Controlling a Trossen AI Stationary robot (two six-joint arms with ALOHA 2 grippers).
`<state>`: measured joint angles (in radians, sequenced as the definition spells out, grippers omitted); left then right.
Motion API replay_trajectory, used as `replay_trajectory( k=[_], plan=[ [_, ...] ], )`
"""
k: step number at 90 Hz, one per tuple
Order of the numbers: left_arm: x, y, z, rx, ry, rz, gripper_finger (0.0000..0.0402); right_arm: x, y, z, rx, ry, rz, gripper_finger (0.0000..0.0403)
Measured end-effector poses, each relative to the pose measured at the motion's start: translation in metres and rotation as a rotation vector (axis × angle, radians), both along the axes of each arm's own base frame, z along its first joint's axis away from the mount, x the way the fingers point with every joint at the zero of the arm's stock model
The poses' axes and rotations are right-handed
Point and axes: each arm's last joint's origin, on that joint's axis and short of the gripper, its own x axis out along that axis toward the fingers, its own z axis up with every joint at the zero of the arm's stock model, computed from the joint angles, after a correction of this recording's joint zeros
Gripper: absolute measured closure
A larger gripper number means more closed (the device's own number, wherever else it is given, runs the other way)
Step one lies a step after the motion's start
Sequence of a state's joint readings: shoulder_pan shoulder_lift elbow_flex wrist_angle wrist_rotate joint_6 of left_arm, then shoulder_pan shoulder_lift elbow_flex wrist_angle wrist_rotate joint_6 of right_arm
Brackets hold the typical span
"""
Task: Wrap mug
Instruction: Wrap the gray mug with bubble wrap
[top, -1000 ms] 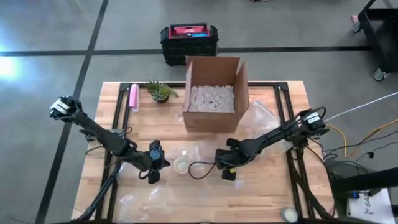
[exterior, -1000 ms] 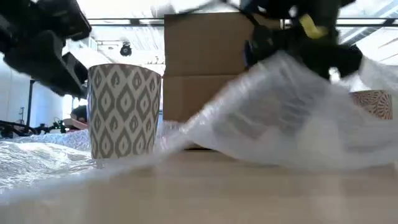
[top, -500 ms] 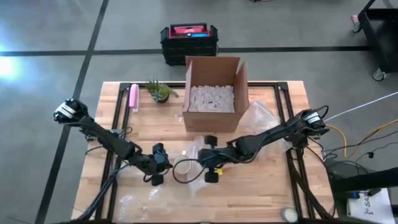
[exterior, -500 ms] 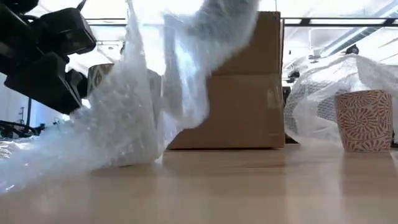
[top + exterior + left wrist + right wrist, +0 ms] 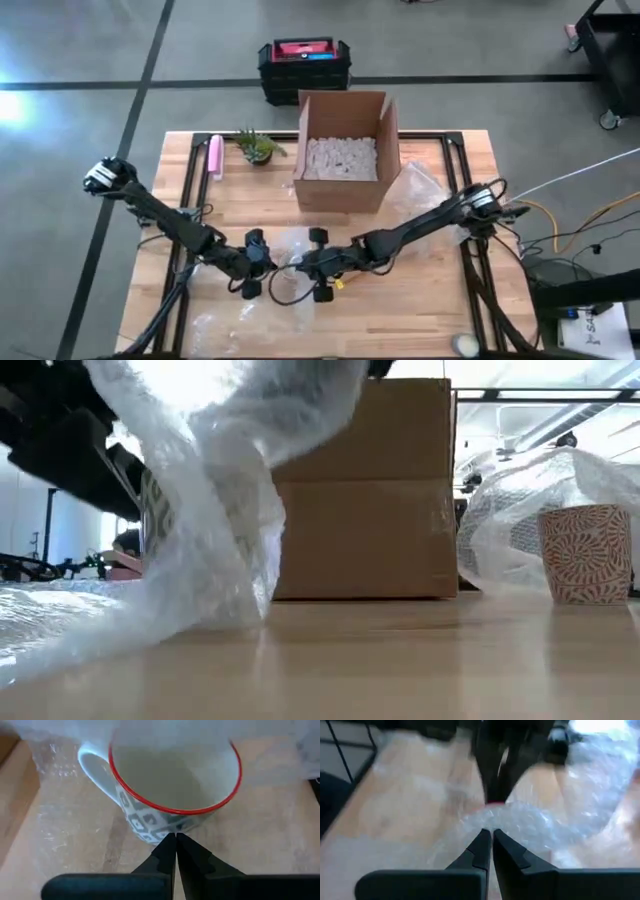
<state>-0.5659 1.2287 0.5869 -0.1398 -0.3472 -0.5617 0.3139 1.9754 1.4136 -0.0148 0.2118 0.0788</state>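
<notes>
Tabletop: right end effector (clamped) on bubble wrap

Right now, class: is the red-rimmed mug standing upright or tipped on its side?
Upright. The left wrist view looks down into the mug's open round mouth, base on the table, with bubble wrap draped over it.

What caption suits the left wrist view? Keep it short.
Shut left gripper beside the red-rimmed mug, bubble wrap draped over.
</notes>
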Motion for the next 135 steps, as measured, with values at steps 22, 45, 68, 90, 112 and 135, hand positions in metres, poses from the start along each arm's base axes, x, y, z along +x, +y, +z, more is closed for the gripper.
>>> replay_trajectory(
  k=[22, 45, 68, 90, 112, 135],
  plan=[
    [0.003, 0.000, 0.038, 0.042, -0.061, 0.023, 0.0402, 0.003, -0.002, -0.012, 0.019, 0.024, -0.026, 0.0403],
    [0.018, 0.000, 0.047, 0.163, -0.193, 0.090, 0.0402, 0.003, -0.002, -0.013, 0.019, 0.023, -0.026, 0.0403],
    [0.036, -0.008, 0.012, 0.125, -0.122, 0.010, 0.0402, 0.003, -0.002, -0.013, 0.020, 0.025, -0.025, 0.0403],
    [0.042, -0.011, -0.002, 0.139, -0.077, 0.000, 0.0402, 0.004, -0.004, -0.005, 0.032, 0.006, -0.035, 0.0403],
    [0.041, -0.011, -0.001, 0.136, -0.077, -0.003, 0.0402, -0.003, -0.007, 0.047, 0.000, 0.133, -0.046, 0.0360],
    [0.041, -0.012, 0.001, 0.123, -0.098, -0.002, 0.0402, -0.049, -0.012, 0.041, -0.005, 0.601, -0.196, 0.0295]
  ],
)
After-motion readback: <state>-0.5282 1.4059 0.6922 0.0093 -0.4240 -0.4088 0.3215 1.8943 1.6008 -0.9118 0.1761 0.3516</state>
